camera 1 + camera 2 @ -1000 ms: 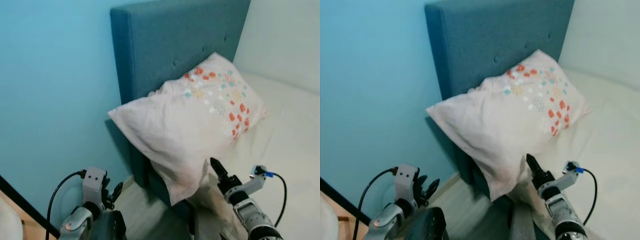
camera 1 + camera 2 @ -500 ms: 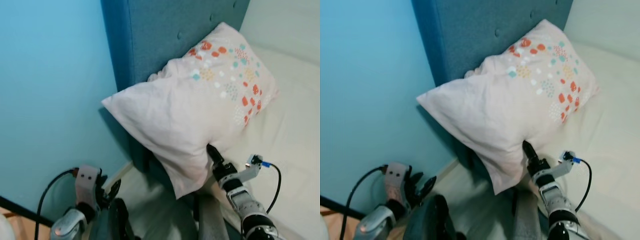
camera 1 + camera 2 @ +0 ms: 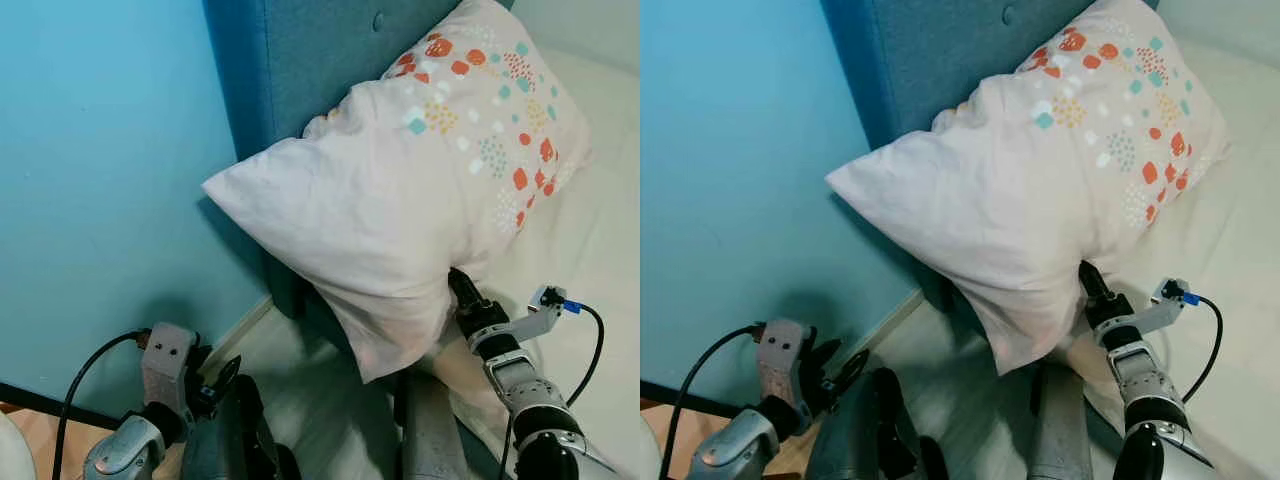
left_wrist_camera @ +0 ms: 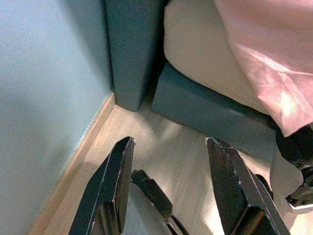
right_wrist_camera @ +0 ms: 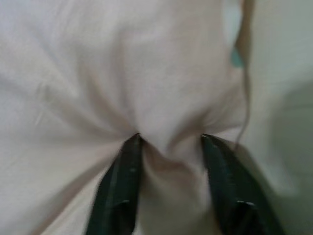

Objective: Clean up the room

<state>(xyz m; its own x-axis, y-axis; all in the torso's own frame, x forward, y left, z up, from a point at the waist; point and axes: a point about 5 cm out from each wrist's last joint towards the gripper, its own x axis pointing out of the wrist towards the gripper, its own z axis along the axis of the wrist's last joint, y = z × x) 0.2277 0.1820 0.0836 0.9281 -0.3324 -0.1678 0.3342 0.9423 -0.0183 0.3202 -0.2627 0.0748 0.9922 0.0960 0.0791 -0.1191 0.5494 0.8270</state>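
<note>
A pale pink pillow (image 3: 420, 190) with orange and teal dots leans on the teal headboard (image 3: 290, 60), its lower corner overhanging the side of the bed. My right gripper (image 5: 168, 142) is pushed up into the pillow's lower edge. Its fingers (image 5: 124, 181) stand apart, pressed into the fabric, and a bulge of cloth sits between them. From the head views its tips are still in sight at the pillow's edge. My left gripper (image 4: 168, 142) hangs low over the wood floor by the wall, open and holding nothing.
A blue wall (image 3: 90, 150) with a skirting board (image 4: 73, 166) closes off the left. The cream mattress (image 3: 600, 230) stretches to the right on a teal bed base (image 4: 210, 117). A narrow strip of floor (image 3: 300, 350) lies between the wall and the bed.
The camera has come closer and tilted down. My right gripper has pushed forward from just below the pillow's edge into the fabric. The left arm still hangs low.
</note>
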